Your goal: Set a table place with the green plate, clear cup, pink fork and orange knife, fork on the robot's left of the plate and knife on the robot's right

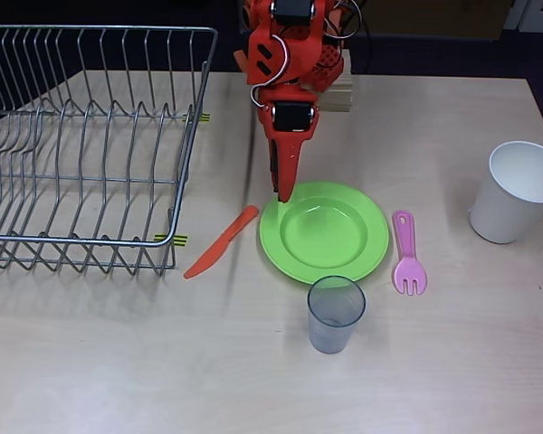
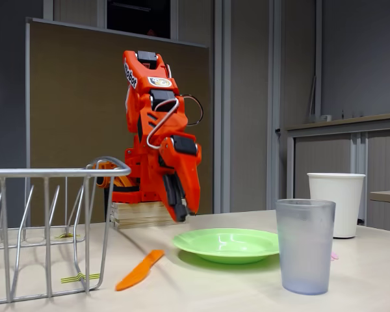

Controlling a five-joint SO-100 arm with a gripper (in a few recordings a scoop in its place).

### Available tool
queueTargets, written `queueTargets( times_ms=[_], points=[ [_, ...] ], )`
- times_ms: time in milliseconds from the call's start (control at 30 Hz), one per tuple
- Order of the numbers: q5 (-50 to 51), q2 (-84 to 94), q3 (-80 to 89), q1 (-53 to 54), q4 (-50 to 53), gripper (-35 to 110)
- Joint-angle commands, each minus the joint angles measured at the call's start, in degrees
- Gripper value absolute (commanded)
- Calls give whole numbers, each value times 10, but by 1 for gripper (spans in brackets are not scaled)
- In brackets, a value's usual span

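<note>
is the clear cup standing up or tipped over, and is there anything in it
Upright and empty. In the overhead view the clear cup shows its open rim facing up; in the fixed view it stands on its base, see-through, nothing inside.

Glossy plastic green plate; translucent plastic clear cup; bare metal-wire rack.

Even, fairly bright light from above in the overhead view; soft shadows fall beside the white cup and rack. The fixed view is dimmer, its background slightly soft.
</note>
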Motion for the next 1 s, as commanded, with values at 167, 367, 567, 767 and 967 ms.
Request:
queueTargets(
  times_ms=[167, 367, 567, 767, 967],
  points=[
    [-23, 5, -41, 8, 2, 0],
    [-90, -98, -150, 33, 33, 0],
    [-171, -264, -277, 76, 41, 0],
    [-214, -375, -372, 97, 47, 0],
    [-218, -416, -409, 129, 50, 0]
  ],
)
